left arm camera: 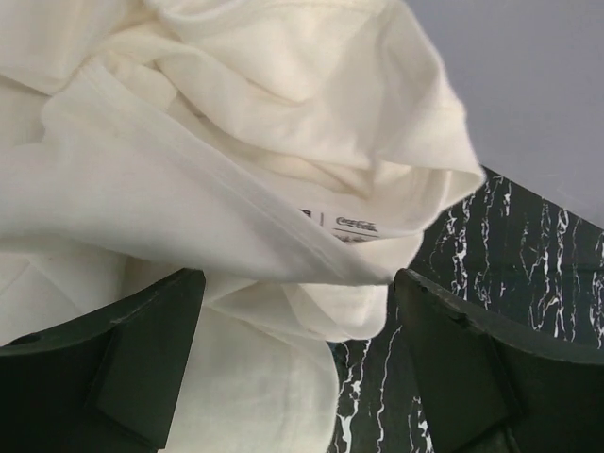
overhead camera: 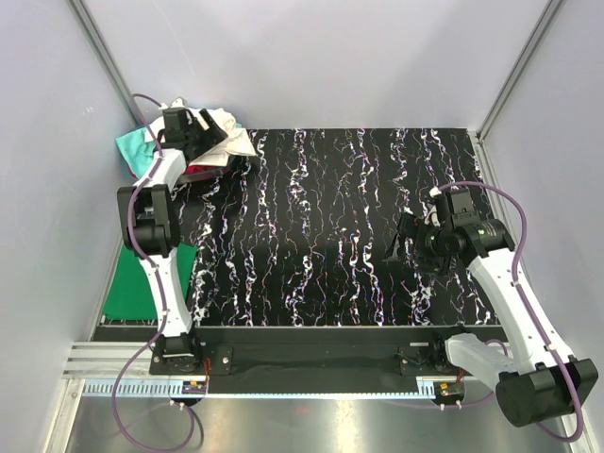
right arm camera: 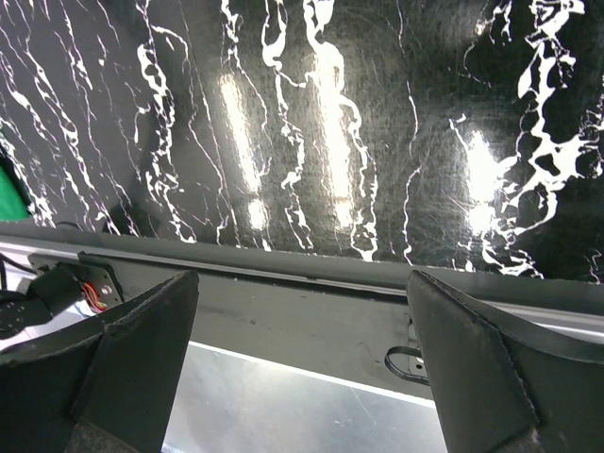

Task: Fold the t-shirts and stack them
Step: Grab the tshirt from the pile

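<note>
Hovering over crumpled white t-shirt (left arm camera: 236,170): left gripper (left arm camera: 297,283), fingers spread wide, cloth lying between them. Above table (right arm camera: 330,142) near edge: right gripper (right arm camera: 302,283), spread wide.

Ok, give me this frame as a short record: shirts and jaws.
pile, far-left corner: white t-shirt on top, dark red t-shirt beneath, teal t-shirt beside
green t-shirt: apart, lying flat at the left edge of the table
left jaws: open, at the white t-shirt
right jaws: open, empty, above the table
</note>
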Controlling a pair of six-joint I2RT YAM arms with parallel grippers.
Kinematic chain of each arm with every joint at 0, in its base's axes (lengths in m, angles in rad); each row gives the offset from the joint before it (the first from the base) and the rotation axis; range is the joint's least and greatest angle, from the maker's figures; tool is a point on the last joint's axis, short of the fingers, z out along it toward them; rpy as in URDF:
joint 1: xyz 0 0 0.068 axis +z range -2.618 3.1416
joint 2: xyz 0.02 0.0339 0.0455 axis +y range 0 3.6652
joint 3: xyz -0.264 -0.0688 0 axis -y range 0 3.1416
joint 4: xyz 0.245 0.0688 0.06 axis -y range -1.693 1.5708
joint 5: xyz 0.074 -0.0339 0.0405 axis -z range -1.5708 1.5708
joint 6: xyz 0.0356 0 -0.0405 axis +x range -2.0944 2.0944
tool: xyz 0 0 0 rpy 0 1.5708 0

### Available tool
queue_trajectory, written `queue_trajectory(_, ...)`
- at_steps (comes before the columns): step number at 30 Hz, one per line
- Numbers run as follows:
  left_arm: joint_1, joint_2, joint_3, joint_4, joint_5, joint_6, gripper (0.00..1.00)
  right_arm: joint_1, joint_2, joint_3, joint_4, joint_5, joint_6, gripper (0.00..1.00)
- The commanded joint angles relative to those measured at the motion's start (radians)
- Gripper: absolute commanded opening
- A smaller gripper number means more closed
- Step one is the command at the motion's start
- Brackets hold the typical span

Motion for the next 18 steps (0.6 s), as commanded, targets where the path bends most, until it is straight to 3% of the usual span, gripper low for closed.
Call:
queue_trajectory(1, 0.008, 0.053, 0.115, 0.014, 0.035, -0.019, 0.87, 0.005, 0.018, 0.042, 0.041, 0.020, 0.019, 1.00)
queue_trajectory(5, 0.007, 0.100, 0.200, 0.011, 0.046, -0.014, 0.62, 0.005, 0.045, 0.036, 0.064, 0.007, 0.049, 1.00)
queue_trajectory(8, 0.007, 0.090, 0.249, 0.013, 0.054, -0.014, 0.32, 0.005, 0.058, 0.040, 0.076, 0.003, 0.068, 1.00)
queue_trajectory(9, 0.007, 0.065, 0.261, 0.008, 0.054, -0.018, 0.07, 0.005, 0.061, 0.042, 0.078, -0.002, 0.072, 1.00)
queue_trajectory(10, 0.005, 0.045, 0.273, 0.000, 0.055, -0.021, 0.00, 0.005, 0.061, 0.045, 0.083, -0.005, 0.074, 1.00)
queue_trajectory(18, -0.062, -0.351, 0.240, -0.075, 0.057, 0.004, 0.00, 0.005, 0.073, 0.057, 0.106, -0.020, 0.075, 1.00)
